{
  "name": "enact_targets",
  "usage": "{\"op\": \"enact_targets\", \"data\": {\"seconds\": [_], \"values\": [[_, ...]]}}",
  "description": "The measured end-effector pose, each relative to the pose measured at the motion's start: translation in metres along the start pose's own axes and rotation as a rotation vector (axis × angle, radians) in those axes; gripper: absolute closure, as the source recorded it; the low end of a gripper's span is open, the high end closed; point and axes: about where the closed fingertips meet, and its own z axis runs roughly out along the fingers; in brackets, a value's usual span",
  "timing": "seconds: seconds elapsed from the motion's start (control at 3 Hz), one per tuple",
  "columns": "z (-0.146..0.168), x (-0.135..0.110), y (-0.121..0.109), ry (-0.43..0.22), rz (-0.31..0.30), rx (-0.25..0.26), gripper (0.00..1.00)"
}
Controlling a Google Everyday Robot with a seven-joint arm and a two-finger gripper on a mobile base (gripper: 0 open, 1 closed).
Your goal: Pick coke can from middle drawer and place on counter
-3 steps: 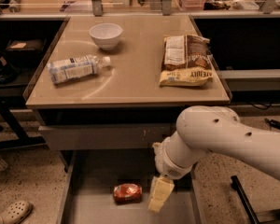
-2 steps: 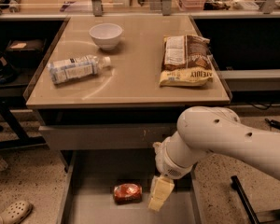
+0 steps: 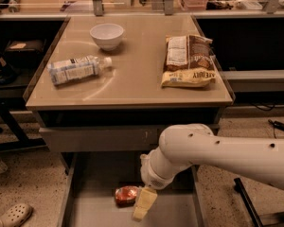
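My gripper (image 3: 143,205) hung low in the frame's lower centre, inside the open middle drawer (image 3: 100,176). It sat just right of the coke can (image 3: 126,195), which lay on its side on the drawer floor. The gripper stood fully open, but I could not tell whether it touched the can. The can's markings were unreadable. Up on the desk (image 3: 135,86), a clear bottle (image 3: 78,69) lay on its side at the left, its white-and-blue label too small to read. A white bowl (image 3: 106,34) stood behind it. At the right lay a brown snack bag (image 3: 187,59) with a white panel and a yellow band of dark capitals I could not make out.
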Motion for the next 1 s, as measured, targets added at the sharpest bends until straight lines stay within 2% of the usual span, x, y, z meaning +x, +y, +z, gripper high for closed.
{"op": "enact_targets", "data": {"seconds": [0.33,1.0], "values": [[0.073,-0.010,-0.015,-0.017,0.035,0.001,0.00],[0.086,-0.010,-0.014,-0.039,0.040,-0.018,0.00]]}}
